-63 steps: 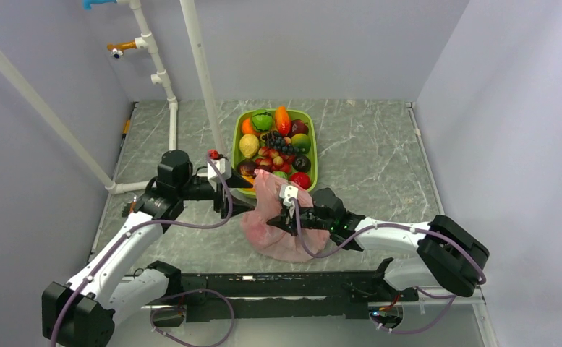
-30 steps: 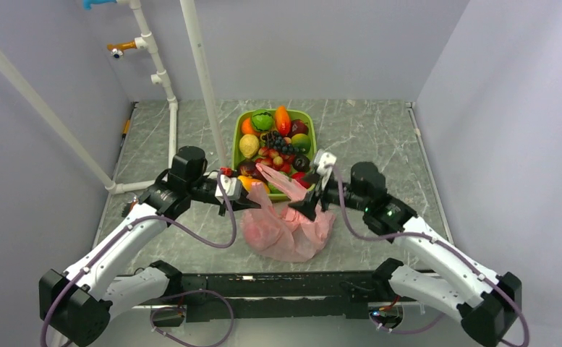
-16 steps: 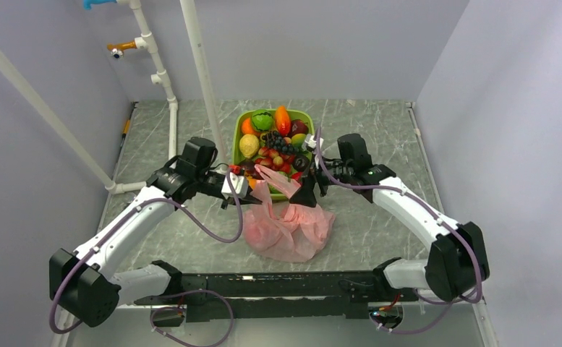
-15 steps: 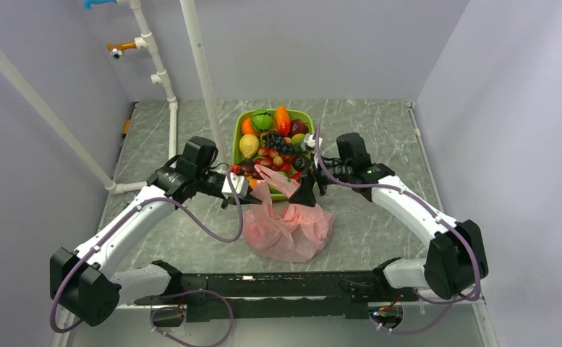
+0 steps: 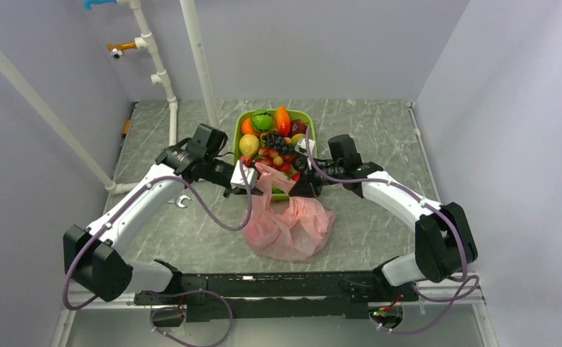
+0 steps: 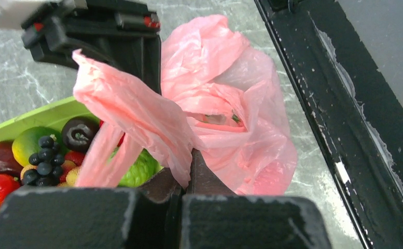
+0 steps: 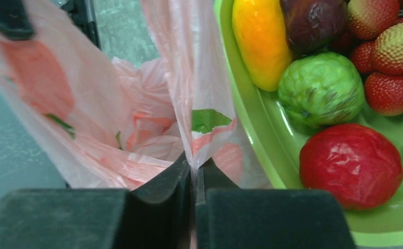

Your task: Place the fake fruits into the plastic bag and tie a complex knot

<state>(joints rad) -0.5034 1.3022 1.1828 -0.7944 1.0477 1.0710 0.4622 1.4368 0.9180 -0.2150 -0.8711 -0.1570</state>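
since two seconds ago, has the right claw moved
Yes. The right claw moved toward the back of the table, up to the near edge of the green tray, and is shut on the pink bag.

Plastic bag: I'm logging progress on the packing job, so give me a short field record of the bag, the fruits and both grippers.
bag: plastic bag slumped on the table, on the near side of the green tray
fruits: fake fruits in the tray; a reddish one visible inside the bag
left gripper: shut on a bag handle
right gripper: shut on bag film beside the tray
tying: not yet done
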